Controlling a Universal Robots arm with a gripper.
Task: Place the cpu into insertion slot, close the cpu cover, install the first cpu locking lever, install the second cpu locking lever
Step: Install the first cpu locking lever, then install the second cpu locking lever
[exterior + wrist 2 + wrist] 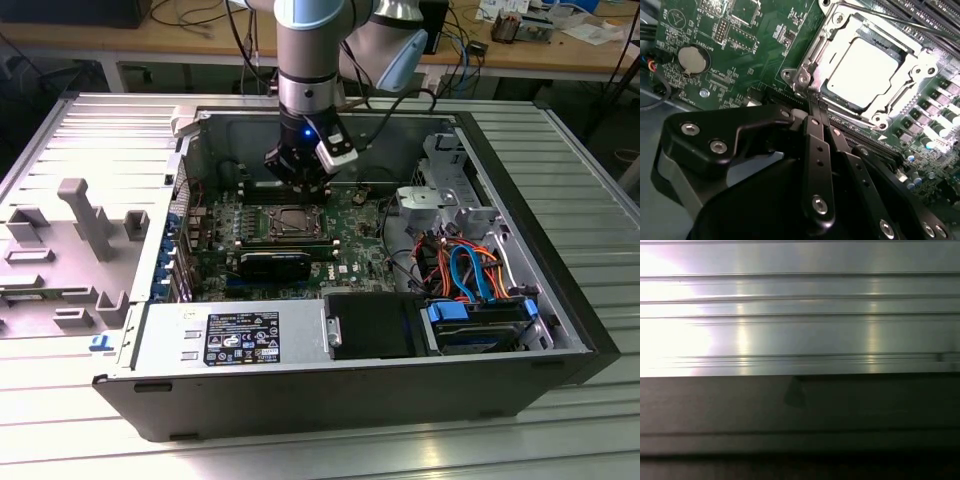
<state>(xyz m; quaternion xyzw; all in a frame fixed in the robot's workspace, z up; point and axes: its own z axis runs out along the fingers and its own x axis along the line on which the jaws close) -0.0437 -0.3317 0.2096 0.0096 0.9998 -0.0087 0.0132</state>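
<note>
In the second wrist view the cpu (865, 67) lies flat in the insertion slot (811, 59), its pale silver top showing through the window of the cpu cover (912, 62), which lies down over it. My gripper (815, 102) is shut, its two black fingers pressed together with the tips at the socket's corner by a hinge screw. Whether the tips pinch a lever end I cannot tell. A thin wire lever (880, 15) runs along the socket's far side. In the exterior view the gripper (300, 178) hangs just behind the socket (283, 222).
The green motherboard (350, 235) sits inside an open computer case (300, 400) on a ribbed aluminium table (560, 440). A coin cell (693, 59) and memory slots (935, 30) flank the socket. Drive cables (470, 270) crowd the exterior view's right. A grey fixture (85, 215) stands left.
</note>
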